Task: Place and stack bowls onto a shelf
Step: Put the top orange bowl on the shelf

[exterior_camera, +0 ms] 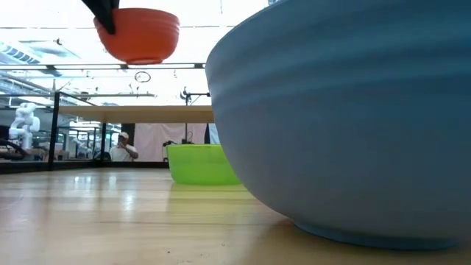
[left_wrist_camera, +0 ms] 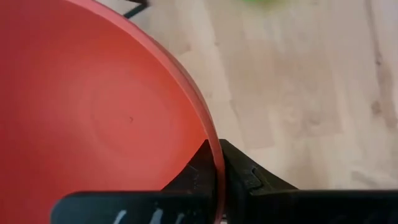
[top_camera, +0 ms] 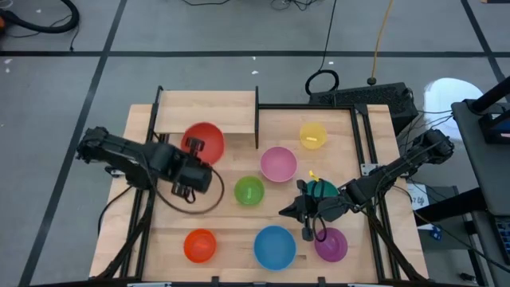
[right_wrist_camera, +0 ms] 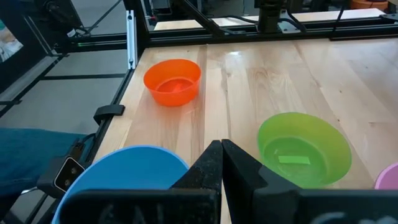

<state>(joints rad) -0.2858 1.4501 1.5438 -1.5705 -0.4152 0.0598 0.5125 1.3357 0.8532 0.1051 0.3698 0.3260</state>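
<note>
Left tool (top_camera: 194,146) clamped on the red bowl's (top_camera: 204,139) rim beside the upper-left shelf (top_camera: 205,112), right tool (top_camera: 285,211) pinched together and empty, seven bowls left on the counter (top_camera: 231,223).

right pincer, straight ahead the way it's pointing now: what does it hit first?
Probably bare table. The right pincer, shut and empty, aims through the gap between the blue bowl and green bowl. The orange bowl sits off that line. Depth is unclear, so clearance to either bowl is uncertain.
</note>
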